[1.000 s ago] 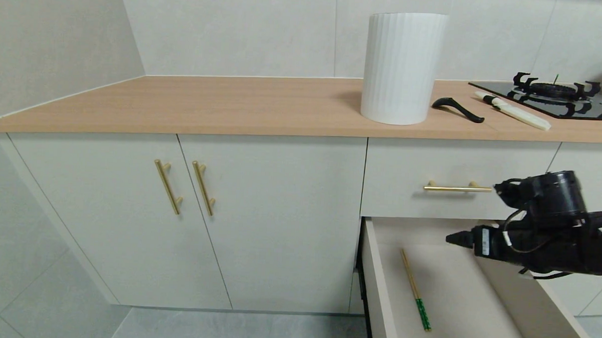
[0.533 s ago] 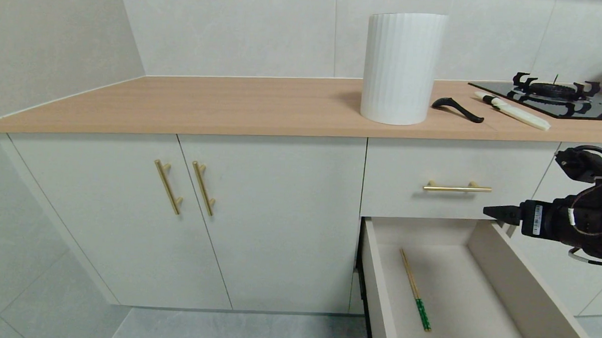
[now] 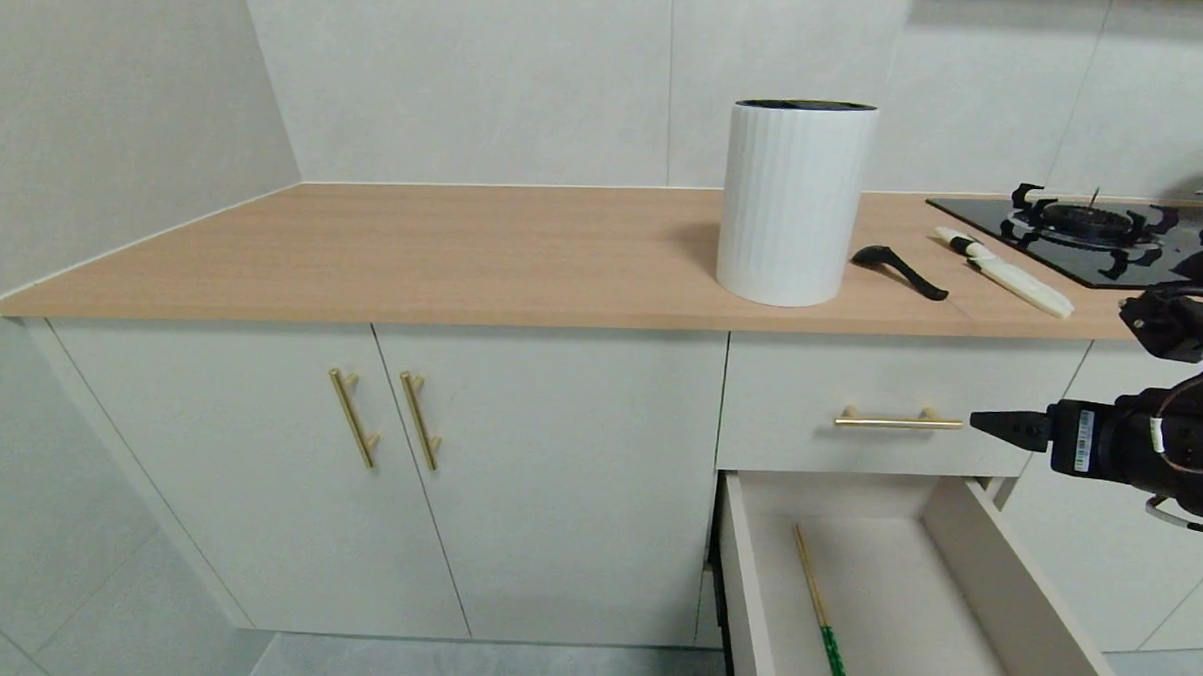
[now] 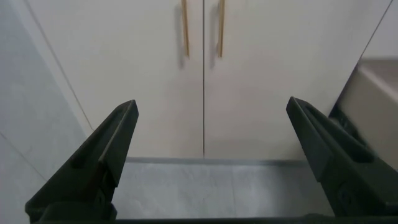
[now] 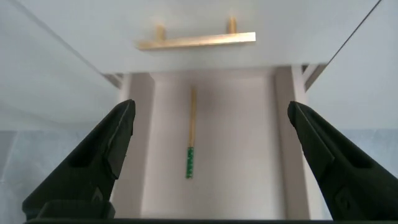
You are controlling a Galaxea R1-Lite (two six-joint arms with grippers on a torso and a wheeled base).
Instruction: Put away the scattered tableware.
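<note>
Tabletop (image 3: 464, 253) inventory: one white ribbed canister (image 3: 794, 205), one black-handled utensil (image 3: 899, 270), one white knife (image 3: 1004, 272), one hob (image 3: 986, 213).
Cabinet front: two doors (image 3: 257, 466), two drawers (image 3: 900, 383), three gold bar handles (image 3: 899, 421).
Open lower drawer (image 3: 743, 583): one pair of chopsticks (image 3: 818, 608).

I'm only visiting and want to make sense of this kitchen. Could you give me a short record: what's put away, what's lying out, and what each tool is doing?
Put away: chopsticks, lying in the open drawer
Out on the counter: black utensil and knife, beside the white canister
Right tool: open, empty, above the open drawer, near the gold handle of the shut drawer
Left tool: open, empty, facing the cupboard doors
</note>
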